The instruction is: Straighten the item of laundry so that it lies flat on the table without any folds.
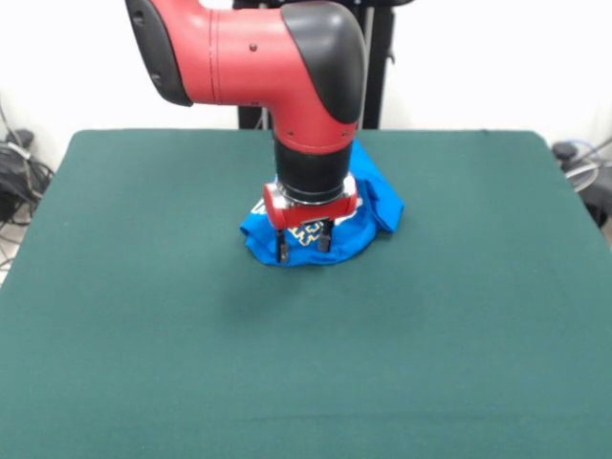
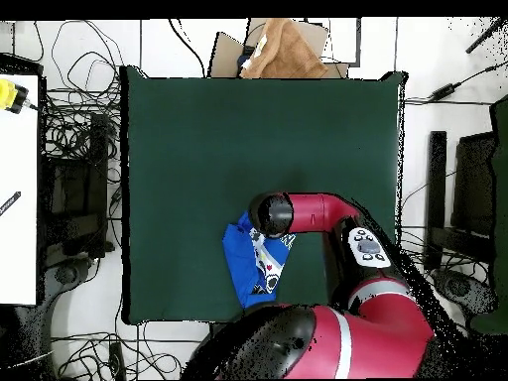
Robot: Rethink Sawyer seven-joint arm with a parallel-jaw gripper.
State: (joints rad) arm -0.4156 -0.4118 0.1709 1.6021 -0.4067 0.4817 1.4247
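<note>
From the front, my gripper (image 1: 303, 240) hangs with its two dark fingers parted, empty, tips low over the bunched, rumpled blue shirt (image 1: 368, 206) behind them on the green felt table (image 1: 143, 316). From overhead, my wrist covers the shirt's (image 2: 252, 270) upper corner, with creased cloth and white print showing beside it.

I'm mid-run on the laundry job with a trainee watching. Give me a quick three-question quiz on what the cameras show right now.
1. True or false: the T-shirt already lies flat with no folds.
2. Where is the gripper? A) drawn back off the table; B) down over the shirt's front edge in the front view; C) out at a table corner.
3. Fill in: the gripper's two fingers stand ____, a gap showing between them.

Key:
1. False. It is bunched in a crumpled heap, the white print only partly showing.
2. B.
3. Open (apart). Whether the tips touch the cloth cannot be told.
</note>
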